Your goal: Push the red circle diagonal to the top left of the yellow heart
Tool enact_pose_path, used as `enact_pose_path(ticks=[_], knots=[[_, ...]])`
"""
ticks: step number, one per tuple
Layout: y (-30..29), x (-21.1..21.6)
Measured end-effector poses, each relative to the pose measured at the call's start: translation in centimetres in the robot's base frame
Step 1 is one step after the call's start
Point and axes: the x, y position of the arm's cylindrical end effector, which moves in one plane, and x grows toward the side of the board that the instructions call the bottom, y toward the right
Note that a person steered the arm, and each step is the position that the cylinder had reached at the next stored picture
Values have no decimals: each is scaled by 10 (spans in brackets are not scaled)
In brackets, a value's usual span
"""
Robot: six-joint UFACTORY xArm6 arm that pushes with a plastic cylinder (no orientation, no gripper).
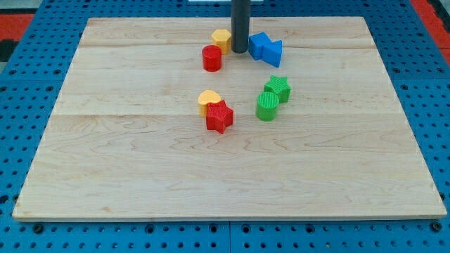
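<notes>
My tip (240, 51) sits between yellow block (221, 38) and blue block (265, 48) — no pincer.

Lit brightly and evenly from above; cast only short, soft shadows under blocks beside my tip (240, 51). Stayed sharp throughout, without glare.

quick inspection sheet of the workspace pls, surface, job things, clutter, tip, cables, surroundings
surface: pale wooden board, flat, blocks grouped toward the view's top centre
job's things: red circle almost straight up from the yellow heart, apart from it
clutter: red star touching the heart; yellow hexagon; blue blocks; green star; green cylinder
grippers: none; my tip between yellow hexagon and blue blocks
cables: nothing seen
surroundings: blue perforated base
</notes>
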Motion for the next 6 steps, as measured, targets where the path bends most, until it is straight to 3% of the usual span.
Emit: enact_pose_path(ticks=[1, 4, 6], knots=[[21, 0], [-66, 7], [-78, 39]])
